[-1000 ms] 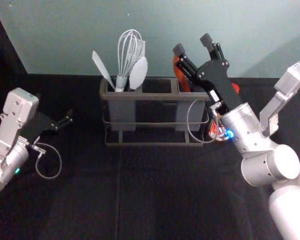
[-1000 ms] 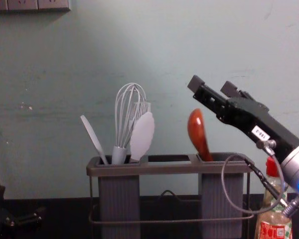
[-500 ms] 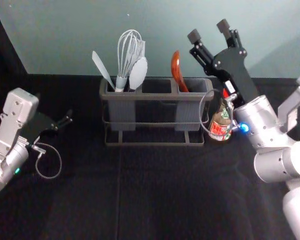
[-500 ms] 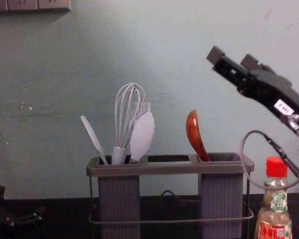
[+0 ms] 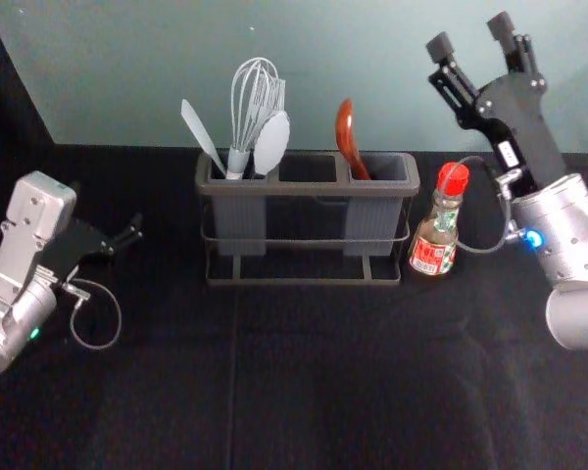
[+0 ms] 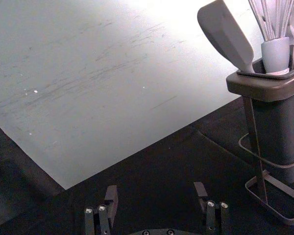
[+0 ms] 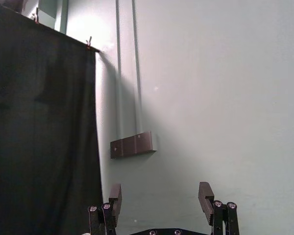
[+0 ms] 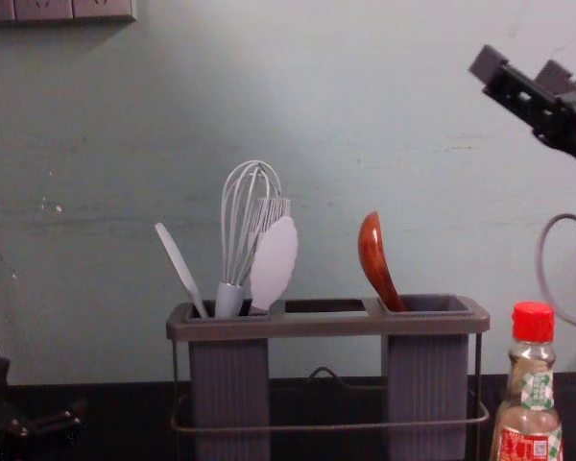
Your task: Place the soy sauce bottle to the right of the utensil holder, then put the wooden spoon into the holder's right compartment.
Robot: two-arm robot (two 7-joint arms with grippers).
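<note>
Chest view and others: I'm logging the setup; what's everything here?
Wire-framed plastic utensil holder: 1, dark grey, on table
Curved wooden spoon: 1, reddish-brown, holder's right compartment
Wire whisk: 1, pale grey, left compartment
Flat or ridged utensils: at least 3, pale grey, beside whisk
Glass soy sauce bottle: 1, red-capped, right of the holder
Cloth-covered table: 1, black, below
Wall: 1, grey-green, behind
Socket panels: several, brown, on the wall
Hanging cloth: 1, black, right wrist view
Left gripper: 1, black, low left
Right gripper: 1, black, raised right
</note>
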